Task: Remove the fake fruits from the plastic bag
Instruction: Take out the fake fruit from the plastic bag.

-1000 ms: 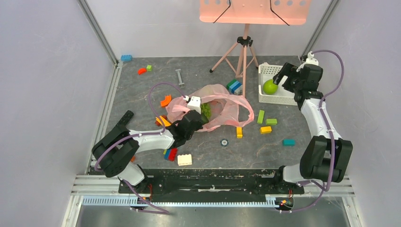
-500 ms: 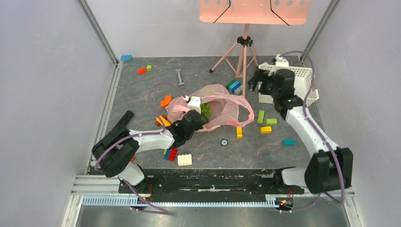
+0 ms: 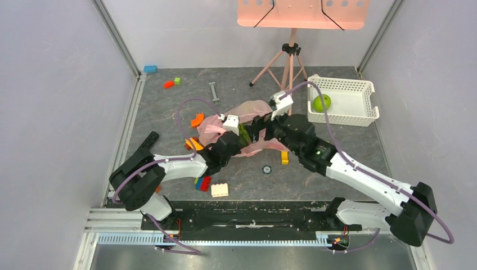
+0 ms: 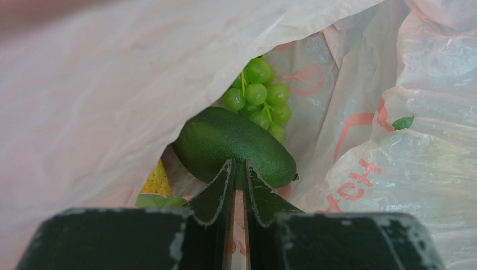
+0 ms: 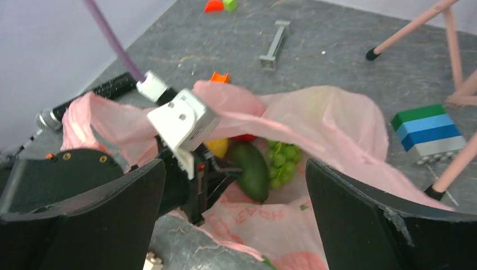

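With the left end effector (image 4: pixel 238 164) pinching the bag (image 5: pixel 337 124), lower the wide-spread right end effector (image 5: pixel 235 191) squarely astride the avocado (image 5: pixel 251 169), avoiding film.

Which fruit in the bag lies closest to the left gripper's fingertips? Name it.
The dark green avocado, directly ahead of the left gripper; the green grapes lie beyond it.

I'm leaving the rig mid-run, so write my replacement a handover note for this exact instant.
Grippers: left gripper has its jaws shut on the plastic bag rim, holding the mouth open; right gripper is open and empty over the bag mouth.
Done: green apple lies in the white basket.
Left to do: avocado, grapes and lemon are inside the bag.
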### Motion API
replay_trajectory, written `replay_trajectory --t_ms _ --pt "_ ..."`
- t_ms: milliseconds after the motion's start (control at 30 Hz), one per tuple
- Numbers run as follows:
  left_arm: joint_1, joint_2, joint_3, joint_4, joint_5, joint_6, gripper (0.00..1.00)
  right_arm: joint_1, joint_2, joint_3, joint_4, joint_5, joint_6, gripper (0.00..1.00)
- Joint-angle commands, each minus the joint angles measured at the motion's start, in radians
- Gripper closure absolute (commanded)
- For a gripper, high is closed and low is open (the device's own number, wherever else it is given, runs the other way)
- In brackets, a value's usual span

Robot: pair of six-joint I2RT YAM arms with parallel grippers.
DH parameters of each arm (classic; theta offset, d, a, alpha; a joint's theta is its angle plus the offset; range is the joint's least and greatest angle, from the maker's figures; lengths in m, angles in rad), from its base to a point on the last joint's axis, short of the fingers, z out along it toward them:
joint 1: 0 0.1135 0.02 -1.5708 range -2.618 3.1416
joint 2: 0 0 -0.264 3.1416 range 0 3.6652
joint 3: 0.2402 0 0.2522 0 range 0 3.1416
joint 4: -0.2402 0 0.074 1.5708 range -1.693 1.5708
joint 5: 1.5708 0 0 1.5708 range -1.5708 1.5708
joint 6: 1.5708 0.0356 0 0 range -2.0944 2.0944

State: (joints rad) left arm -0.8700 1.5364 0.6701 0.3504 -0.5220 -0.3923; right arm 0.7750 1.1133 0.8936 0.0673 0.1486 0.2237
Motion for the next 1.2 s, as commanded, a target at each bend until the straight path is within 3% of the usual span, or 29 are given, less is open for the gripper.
replay_trajectory --t_ms 0,133,467,733,900,1167 --pt "0.006 -0.023 0.006 0.03 -0.037 -0.032 0.85 0.1 0.034 -0.012 0.01 0.22 -0.033 0.02" --pt "0.008 -0.027 0.001 0.036 -0.038 -0.036 0.85 0.117 0.074 -0.028 -0.014 0.318 0.013 0.02" --pt "0.008 -0.024 0.002 0.035 -0.032 -0.037 0.85 0.118 0.247 -0.001 -0.05 0.271 0.1 0.02" --pt "0.008 -0.03 0.0 0.036 -0.04 -0.034 0.85 0.111 0.405 0.125 -0.118 0.312 0.151 0.02" --pt "0.008 -0.029 0.001 0.035 -0.037 -0.036 0.85 0.093 0.473 0.16 -0.087 0.349 0.171 0.02" --pt "0.008 -0.028 0.0 0.036 -0.036 -0.036 0.85 0.019 0.547 0.169 0.028 0.285 0.184 0.02"
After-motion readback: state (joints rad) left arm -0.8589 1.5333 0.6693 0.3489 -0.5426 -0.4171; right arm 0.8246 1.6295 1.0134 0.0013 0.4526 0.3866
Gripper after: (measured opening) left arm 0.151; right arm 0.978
